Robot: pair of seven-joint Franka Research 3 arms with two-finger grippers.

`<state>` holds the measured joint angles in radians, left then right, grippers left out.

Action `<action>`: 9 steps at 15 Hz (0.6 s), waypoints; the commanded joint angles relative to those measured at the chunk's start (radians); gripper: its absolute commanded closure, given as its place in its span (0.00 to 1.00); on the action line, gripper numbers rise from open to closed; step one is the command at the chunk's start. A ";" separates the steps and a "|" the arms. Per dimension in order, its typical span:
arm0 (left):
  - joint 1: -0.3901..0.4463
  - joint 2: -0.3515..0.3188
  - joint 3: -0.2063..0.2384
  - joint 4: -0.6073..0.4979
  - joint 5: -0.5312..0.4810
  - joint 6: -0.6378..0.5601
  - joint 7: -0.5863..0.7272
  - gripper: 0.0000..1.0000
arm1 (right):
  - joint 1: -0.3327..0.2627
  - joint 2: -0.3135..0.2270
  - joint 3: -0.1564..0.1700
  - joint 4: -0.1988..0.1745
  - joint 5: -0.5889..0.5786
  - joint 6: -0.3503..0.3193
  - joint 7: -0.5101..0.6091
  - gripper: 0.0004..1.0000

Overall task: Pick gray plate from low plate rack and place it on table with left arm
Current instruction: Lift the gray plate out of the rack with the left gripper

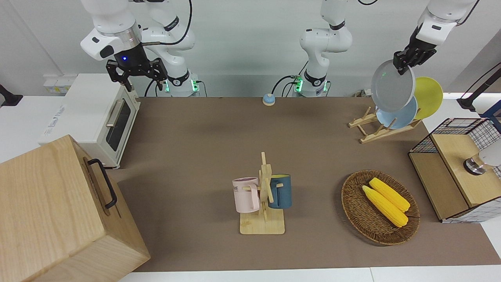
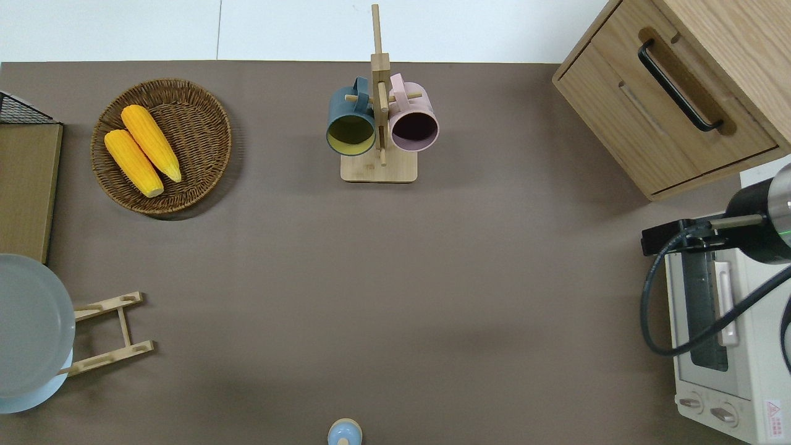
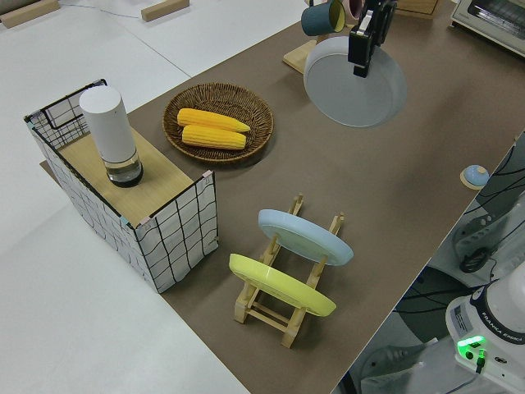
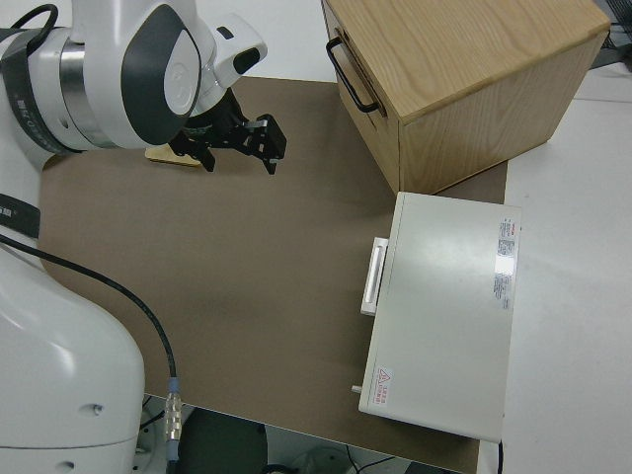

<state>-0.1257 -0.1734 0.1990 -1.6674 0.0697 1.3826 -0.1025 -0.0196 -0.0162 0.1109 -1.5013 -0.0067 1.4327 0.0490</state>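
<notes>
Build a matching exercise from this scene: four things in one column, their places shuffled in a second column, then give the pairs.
Things:
1. gray plate
2. light-blue plate
3. corn cobs
4. pink mug

Places:
A. in the wicker basket
B. hanging on the mug tree
C. held up in the left gripper
D. standing in the low plate rack

Pairs: 1-C, 2-D, 3-A, 4-B

The front camera faces the robots across the worktop (image 1: pixel 203 137); the overhead one looks straight down. Both share the mug tree (image 1: pixel 265 196). The left side view, raised, looks diagonally along the worktop; the right side view sits beside the right arm.
</notes>
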 commanded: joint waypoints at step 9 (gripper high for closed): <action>-0.031 0.081 -0.044 -0.092 -0.271 -0.010 -0.063 1.00 | -0.025 -0.002 0.018 0.007 0.019 -0.015 0.009 0.01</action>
<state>-0.1279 -0.0877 0.1444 -1.7066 -0.1614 1.3759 -0.1816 -0.0196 -0.0162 0.1109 -1.5013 -0.0067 1.4327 0.0490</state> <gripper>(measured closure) 0.881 0.009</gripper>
